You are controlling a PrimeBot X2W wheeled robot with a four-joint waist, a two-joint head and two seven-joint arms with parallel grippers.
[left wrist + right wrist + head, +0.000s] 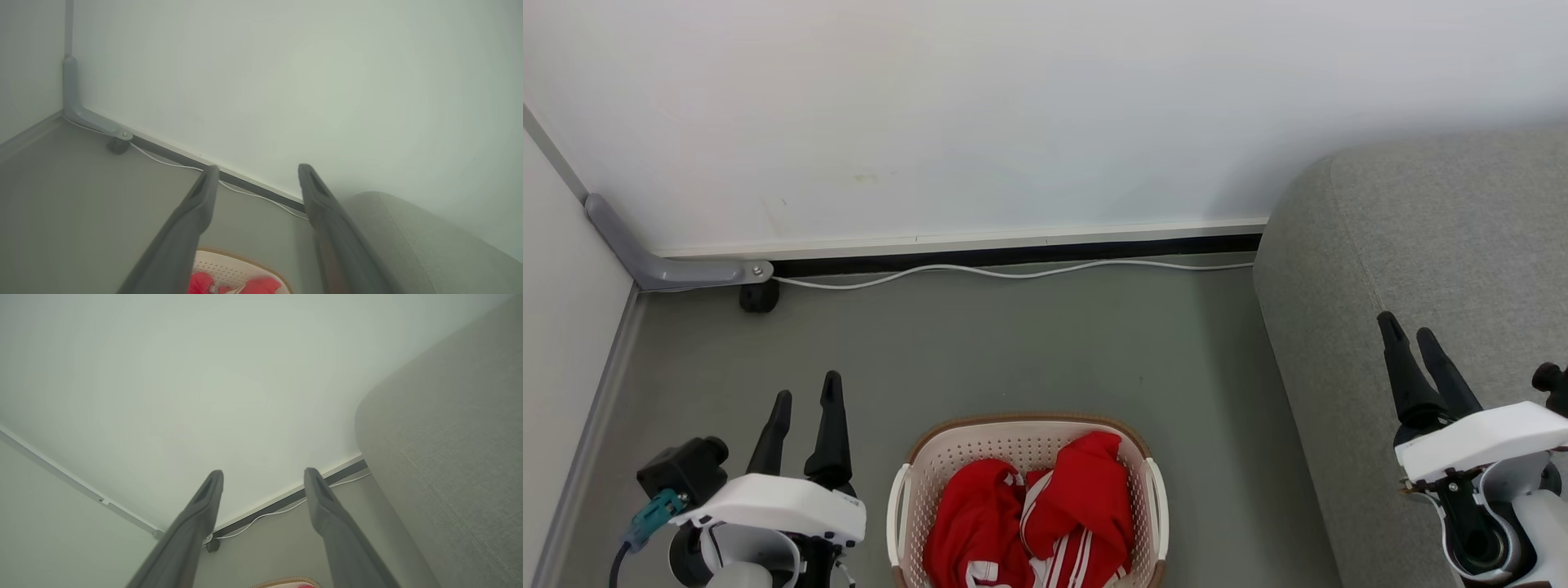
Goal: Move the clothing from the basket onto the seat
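The cream basket (1029,437) with a brown rim stands on the floor at the bottom middle of the head view. Two red garments with white stripes (1033,518) lie crumpled inside it; they also peek into the left wrist view as the clothing (233,285) in the basket (229,265). The grey sofa (1437,269) rises at the right. My left gripper (807,396) is open, left of the basket, holding nothing. My right gripper (1409,329) is open above the sofa's edge, also holding nothing. The basket's rim (286,583) just enters the right wrist view beside the sofa (457,449).
A white wall runs along the back with a dark baseboard and a white cable (1013,273) on the floor. A grey bracket (654,261) and a small black foot (758,298) sit in the left corner. Grey floor lies between basket and wall.
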